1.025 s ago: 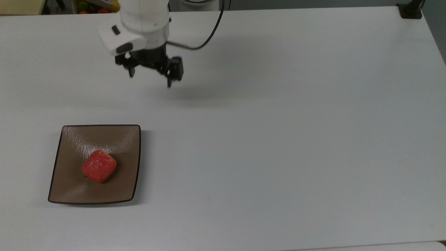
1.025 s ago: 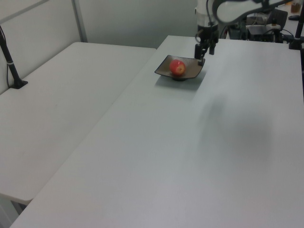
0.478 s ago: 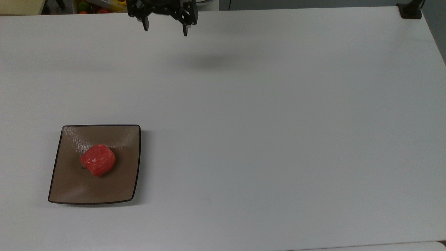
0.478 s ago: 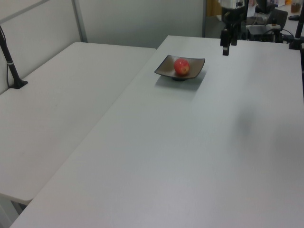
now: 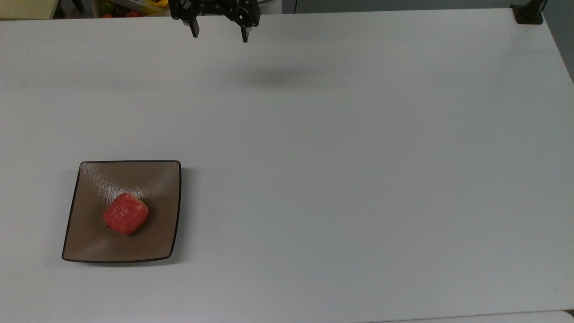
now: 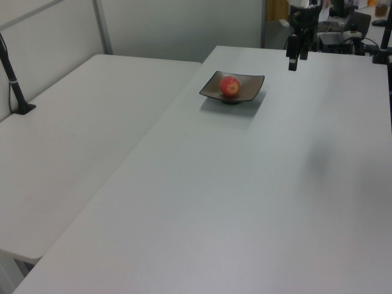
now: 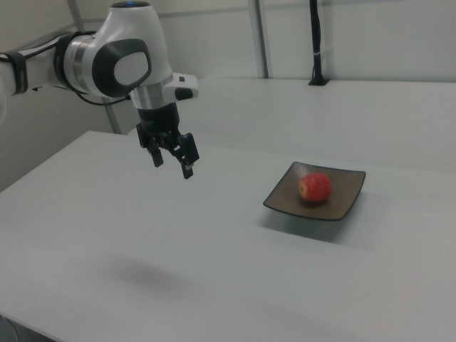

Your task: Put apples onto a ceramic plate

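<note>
The apple is sitting on the plate, well apart from the claw, which is hanging above the table, fingers apart, seemingly empty.

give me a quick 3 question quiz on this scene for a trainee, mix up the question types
1. True or false: the apple rests on the ceramic plate.
2. Multiple choice: the gripper is A) shut on the apple, B) open and empty, raised above the table, C) resting on the plate.
3. Fill in: in the top view the plate sits toward the table's lower ____ corner.

Key: 1 true. 2 B. 3 left.
</note>
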